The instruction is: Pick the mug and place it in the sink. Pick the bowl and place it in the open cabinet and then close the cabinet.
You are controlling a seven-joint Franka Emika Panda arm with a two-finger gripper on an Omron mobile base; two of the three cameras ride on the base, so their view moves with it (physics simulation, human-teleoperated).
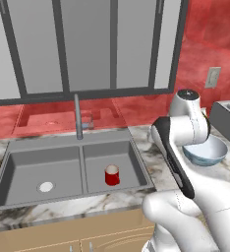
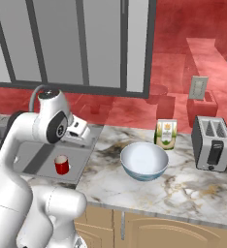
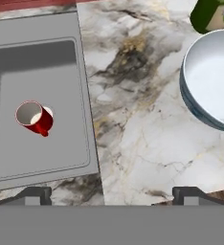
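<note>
The red mug (image 1: 112,175) (image 2: 61,165) (image 3: 33,117) stands upright in the right basin of the grey sink (image 1: 18,147) (image 2: 30,156) (image 3: 42,62). The white bowl (image 1: 205,152) (image 2: 144,161) (image 3: 212,81), blue on its outside, rests on the marble counter to the right of the sink. My gripper (image 2: 79,131) (image 3: 113,195) hangs open above the counter strip between the sink's right rim and the bowl, with nothing between its fingertips (image 3: 37,194). It touches neither mug nor bowl. The open cabinet is out of view.
The curved faucet (image 1: 78,118) rises behind the sink. A toaster (image 1: 227,119) (image 2: 212,143) and a green-and-white carton (image 2: 166,133) (image 3: 212,14) stand behind and right of the bowl. Grey glass-fronted cabinets (image 1: 87,44) hang above. Tan base cabinets (image 2: 159,227) lie below the counter edge.
</note>
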